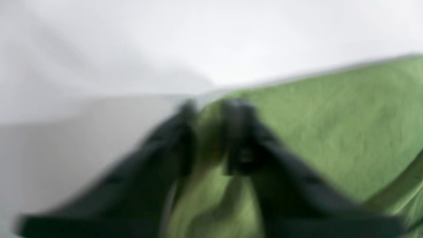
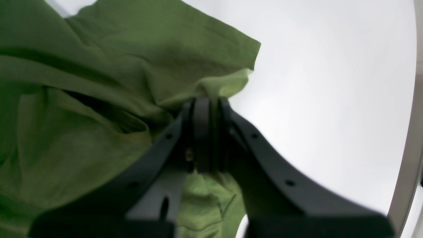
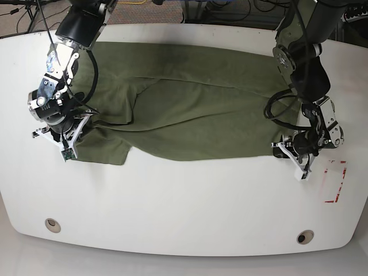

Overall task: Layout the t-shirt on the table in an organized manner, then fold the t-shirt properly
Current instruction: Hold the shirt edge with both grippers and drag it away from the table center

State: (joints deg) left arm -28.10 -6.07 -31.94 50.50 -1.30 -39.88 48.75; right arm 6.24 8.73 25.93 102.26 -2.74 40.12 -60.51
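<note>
Your t-shirt (image 3: 190,115) lies spread across the far half of the bench (image 3: 172,201), running from about nine o'clock to three o'clock, with long creases through its middle and its near hem curving toward you. One sleeve sticks out toward seven o'clock, flat on the white top.

At the nine o'clock end, your right gripper (image 2: 206,102) has its fingers (image 2: 201,132) pressed together on a bunched fold of the green cloth; the right wrist view shows fabric squeezed up out of the tips and more of it hanging loose below. In the base view that gripper (image 3: 60,135) sits over the sleeve's edge.

At the three o'clock end, your left gripper (image 1: 211,109) sits at the shirt's near corner. The left wrist view is badly blurred (only dark shapes and green), yet the fingers (image 1: 241,132) stand narrow with green cloth between them, so they look to be gripping the t-shirt's edge. The base view places this gripper (image 3: 299,155) just at the hem.

Beyond it, toward four o'clock, a red-and-white tape rectangle (image 3: 335,181) marks the bench. Two round grommet holes (image 3: 52,224) sit near the front edge, at seven and five o'clock.
</note>
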